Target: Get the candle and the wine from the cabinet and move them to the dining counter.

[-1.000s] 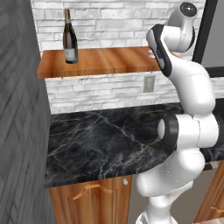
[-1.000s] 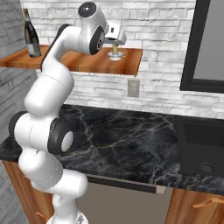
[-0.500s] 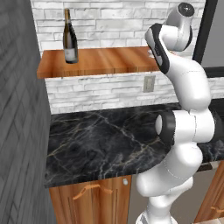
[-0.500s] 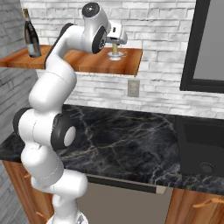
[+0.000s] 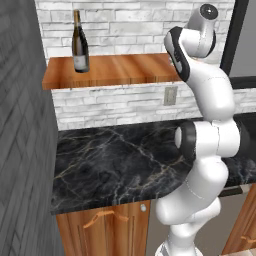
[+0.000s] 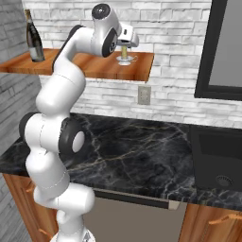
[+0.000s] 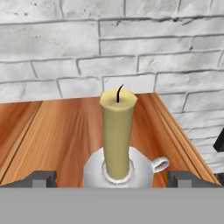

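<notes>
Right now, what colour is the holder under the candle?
White; the holder shows best in the hand view.

**Even, soft rendered light; low-resolution softness throughout**

All three views are bright and evenly lit, with no single visible lamp and no harsh glare. The black pale-veined marble tabletop [image 5: 125,165] carries only a faint, broad sheen. The thick orange-brown wooden shelf [image 5: 115,70] throws no visible shadow band onto the white brick wall [image 6: 179,28] just beneath it. The dark glass wine bottle [image 5: 80,45] shows a thin highlight along its side. In the hand view, the yellowish-tan candle in its white saucer holder [image 7: 117,140] is lit from the front, its edges slightly blurred and pixelated. The glossy white robot arm [image 6: 71,94] shades smoothly. No edge distortion is visible.
</notes>
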Motion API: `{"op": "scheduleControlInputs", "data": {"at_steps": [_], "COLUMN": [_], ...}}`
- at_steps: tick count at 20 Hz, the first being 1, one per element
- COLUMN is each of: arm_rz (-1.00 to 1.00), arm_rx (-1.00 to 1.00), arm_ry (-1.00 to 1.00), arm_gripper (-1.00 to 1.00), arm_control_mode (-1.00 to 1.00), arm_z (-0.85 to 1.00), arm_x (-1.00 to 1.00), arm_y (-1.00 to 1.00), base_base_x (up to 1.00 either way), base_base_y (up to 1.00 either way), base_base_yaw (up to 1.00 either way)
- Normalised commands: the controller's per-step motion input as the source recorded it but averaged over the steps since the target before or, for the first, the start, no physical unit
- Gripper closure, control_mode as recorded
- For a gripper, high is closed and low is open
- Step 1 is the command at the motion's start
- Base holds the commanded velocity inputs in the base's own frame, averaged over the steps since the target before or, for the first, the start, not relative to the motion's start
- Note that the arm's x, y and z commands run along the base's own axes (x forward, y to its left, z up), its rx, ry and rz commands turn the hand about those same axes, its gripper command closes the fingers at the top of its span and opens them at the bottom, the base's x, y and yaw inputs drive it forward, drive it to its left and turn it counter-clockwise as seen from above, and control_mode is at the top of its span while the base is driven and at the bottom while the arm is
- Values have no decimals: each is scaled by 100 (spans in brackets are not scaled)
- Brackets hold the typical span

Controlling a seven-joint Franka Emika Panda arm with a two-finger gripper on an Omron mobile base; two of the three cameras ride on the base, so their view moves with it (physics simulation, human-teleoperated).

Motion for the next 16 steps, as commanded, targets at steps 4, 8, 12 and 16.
{"op": "scheduleControlInputs", "data": {"at_steps": [4, 8, 12, 16], "arm_rz": [0, 0, 0, 0], "arm_rx": [0, 0, 0, 0], "arm_ry": [0, 0, 0, 0], "arm_gripper": [-100, -100, -100, -100], "arm_control_mode": [-100, -100, -100, -100], "arm_z": [0, 0, 0, 0], "arm_x": [20, 19, 14, 10], "arm_y": [-11, -10, -3, 0], "base_base_x": [0, 0, 0, 0], "base_base_y": [0, 0, 0, 0], "base_base_yaw": [0, 0, 0, 0]}}
